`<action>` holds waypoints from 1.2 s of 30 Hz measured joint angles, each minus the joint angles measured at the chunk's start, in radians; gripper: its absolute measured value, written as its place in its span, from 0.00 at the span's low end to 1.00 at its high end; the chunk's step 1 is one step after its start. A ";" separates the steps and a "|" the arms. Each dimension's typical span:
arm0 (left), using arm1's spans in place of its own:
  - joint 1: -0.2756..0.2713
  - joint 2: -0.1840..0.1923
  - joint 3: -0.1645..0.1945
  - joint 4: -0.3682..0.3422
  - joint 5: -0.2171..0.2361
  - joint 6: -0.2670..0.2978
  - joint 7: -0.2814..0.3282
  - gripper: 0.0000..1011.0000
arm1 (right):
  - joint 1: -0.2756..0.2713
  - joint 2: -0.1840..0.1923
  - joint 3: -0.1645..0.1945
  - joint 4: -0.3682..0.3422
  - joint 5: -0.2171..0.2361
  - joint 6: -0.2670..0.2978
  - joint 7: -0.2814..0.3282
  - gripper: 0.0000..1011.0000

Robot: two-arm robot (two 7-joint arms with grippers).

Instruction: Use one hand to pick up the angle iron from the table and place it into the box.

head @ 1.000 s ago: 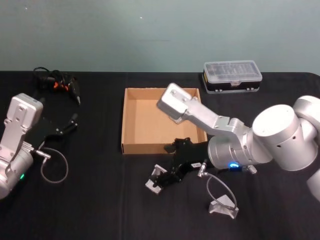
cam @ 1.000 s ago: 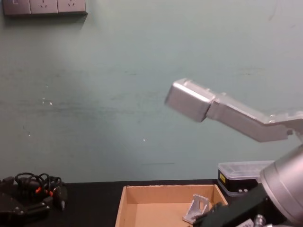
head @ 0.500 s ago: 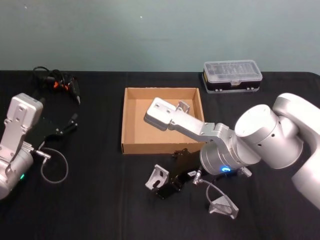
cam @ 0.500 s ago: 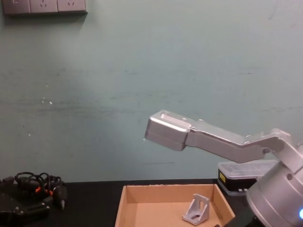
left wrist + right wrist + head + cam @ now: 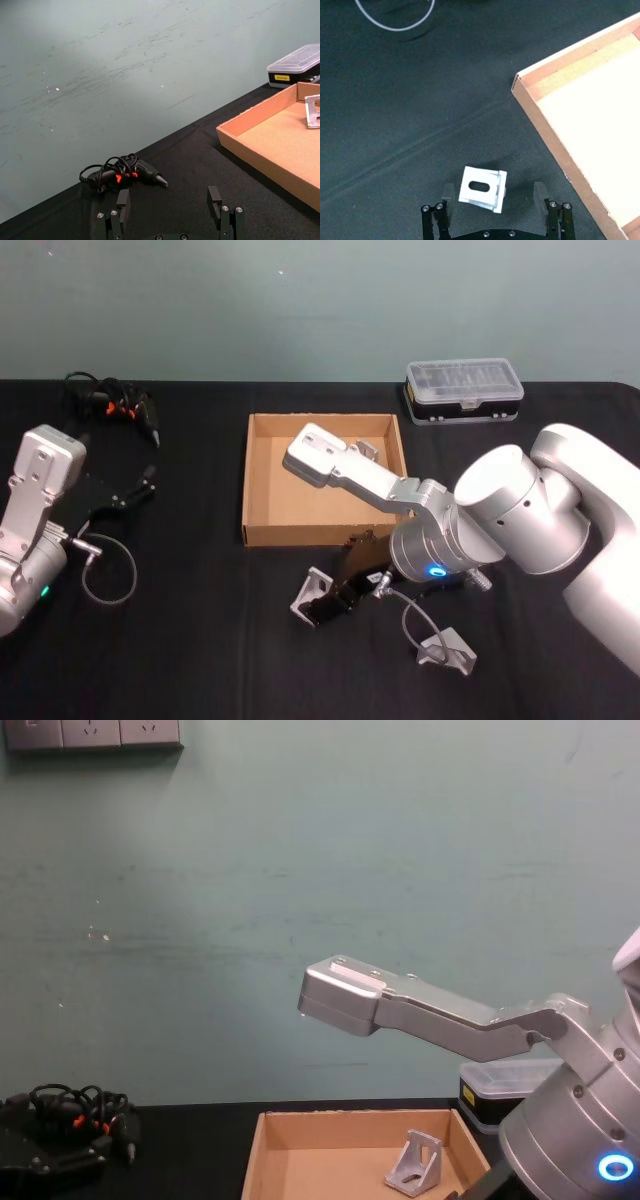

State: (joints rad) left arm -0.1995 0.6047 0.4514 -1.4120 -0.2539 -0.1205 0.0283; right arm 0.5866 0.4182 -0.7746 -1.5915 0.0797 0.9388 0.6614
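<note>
Right hand [image 5: 493,192], spread, straddles the angle iron [image 5: 482,189] on open desk [image 5: 200,640], just near of the box [image 5: 247,480] front wall (second iron [image 5: 415,1167] inside, far right); left hand [image 5: 168,195], spread, parked left.

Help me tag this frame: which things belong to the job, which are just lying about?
Job: right gripper, open around a bracket on the table; second bracket nearby; cardboard box holding a third bracket.
Lying about: corded tool, plastic case; left gripper parked open.
</note>
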 joint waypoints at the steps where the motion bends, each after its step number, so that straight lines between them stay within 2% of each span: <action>1: 0.000 0.000 0.000 0.000 0.000 0.000 0.000 1.00 | -0.003 -0.006 0.006 0.002 -0.001 0.008 -0.004 0.99; 13: 0.000 0.000 0.000 0.000 0.000 0.000 0.000 1.00 | -0.026 -0.041 0.040 0.006 -0.021 0.042 -0.024 0.99; 23: 0.000 0.000 0.000 0.000 0.000 0.000 0.000 1.00 | -0.025 -0.040 0.038 0.006 -0.021 0.042 -0.025 0.99; 28: 0.000 0.000 0.000 0.000 0.000 0.000 0.000 1.00 | -0.025 -0.039 0.037 0.005 -0.020 0.042 -0.025 0.88; 29: 0.000 0.000 0.000 0.000 0.000 0.000 0.000 1.00 | -0.025 -0.039 0.037 0.005 -0.020 0.042 -0.025 0.83; 30: 0.000 0.000 0.000 0.000 0.000 0.000 0.000 1.00 | -0.025 -0.039 0.037 0.005 -0.020 0.042 -0.025 0.83; 35: 0.000 0.000 0.000 0.000 0.000 0.000 0.000 1.00 | -0.025 -0.038 0.036 0.004 -0.019 0.041 -0.025 0.66; 36: 0.000 0.000 0.000 0.000 0.000 0.000 0.000 1.00 | -0.025 -0.038 0.036 0.004 -0.019 0.041 -0.025 0.66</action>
State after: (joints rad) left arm -0.1995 0.6047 0.4514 -1.4120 -0.2539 -0.1205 0.0283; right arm 0.5620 0.3800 -0.7382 -1.5876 0.0605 0.9801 0.6364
